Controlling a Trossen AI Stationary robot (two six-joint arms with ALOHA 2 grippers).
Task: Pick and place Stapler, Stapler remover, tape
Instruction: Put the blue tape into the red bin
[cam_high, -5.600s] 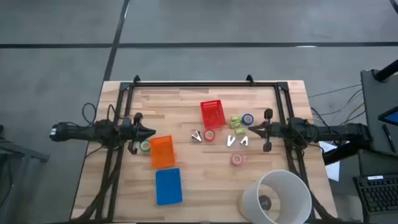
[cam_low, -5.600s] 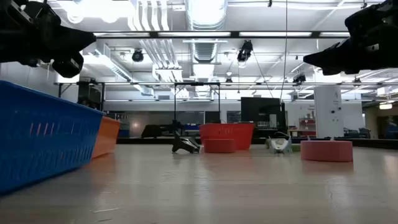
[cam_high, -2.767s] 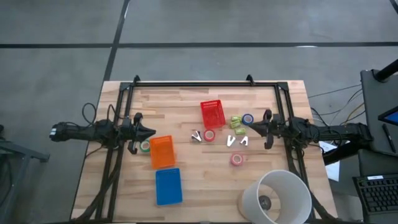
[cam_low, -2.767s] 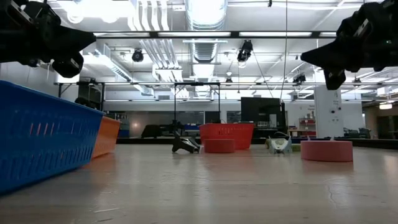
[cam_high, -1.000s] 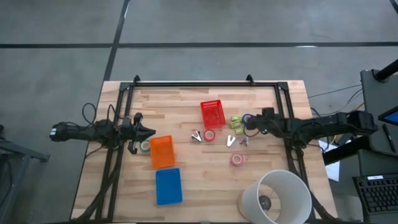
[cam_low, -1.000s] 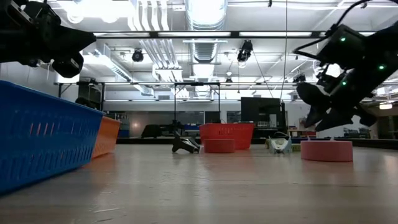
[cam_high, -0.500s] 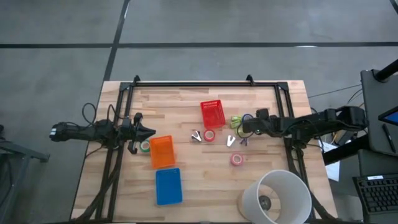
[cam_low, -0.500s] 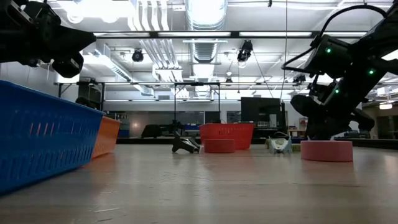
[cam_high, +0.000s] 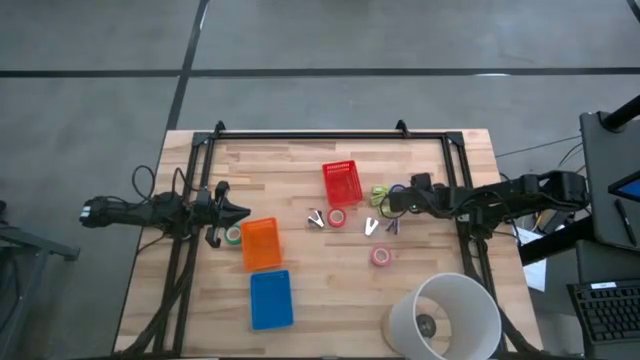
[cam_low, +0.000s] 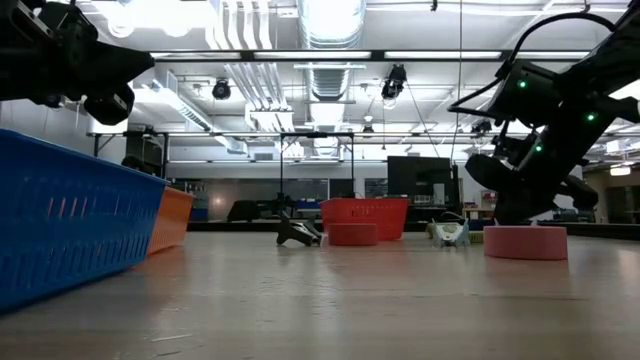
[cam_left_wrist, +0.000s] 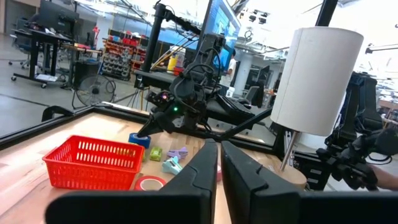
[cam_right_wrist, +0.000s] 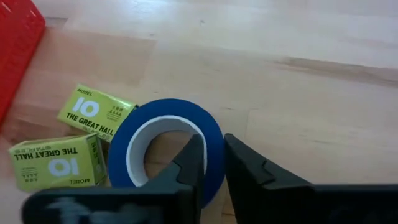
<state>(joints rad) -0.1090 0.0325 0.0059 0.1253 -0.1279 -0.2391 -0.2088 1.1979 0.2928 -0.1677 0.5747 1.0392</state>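
Right wrist view: your right tool (cam_right_wrist: 210, 163) straddled the blue tape (cam_right_wrist: 166, 147) rim at three o'clock, fingers barely parted, not yet clamped; it risked slipping.

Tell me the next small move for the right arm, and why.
Probably close on the blue tape roll and lift. The right tool is down at it beside the green boxes, one finger inside the ring and one outside, straddling its wall. The left tool waits by the orange bin.
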